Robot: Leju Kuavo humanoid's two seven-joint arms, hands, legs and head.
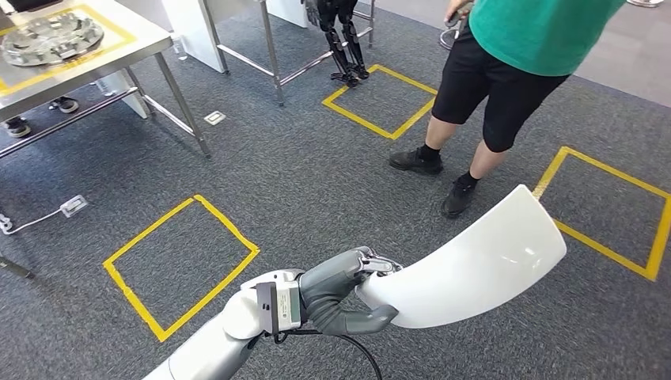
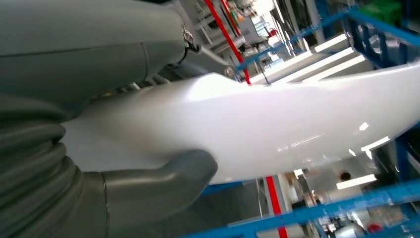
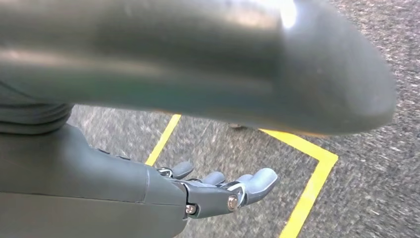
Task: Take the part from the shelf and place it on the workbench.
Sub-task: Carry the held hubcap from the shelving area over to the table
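Your left robot hand [image 1: 348, 289] clamped on the white curved part [image 1: 475, 265] — no readable writing, right robot hand [image 3: 218, 191] spread apart, holding nothing, above grey carpet [image 1: 316, 182].

Grey carpet [image 1: 316, 182]: yellow tape square [image 1: 180, 265] near centre-left; person [image 1: 506, 71] standing beyond; metal table [image 1: 87, 59] far left, bearing round metal fixture [image 1: 51, 37].

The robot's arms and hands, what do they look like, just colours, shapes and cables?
The left arm is silvery white and rounded, with a black cable looping beneath its wrist. The left hand is grey with a ribbed cover and thick thumb. The right hand is grey, with lighter fingers on metal pins.
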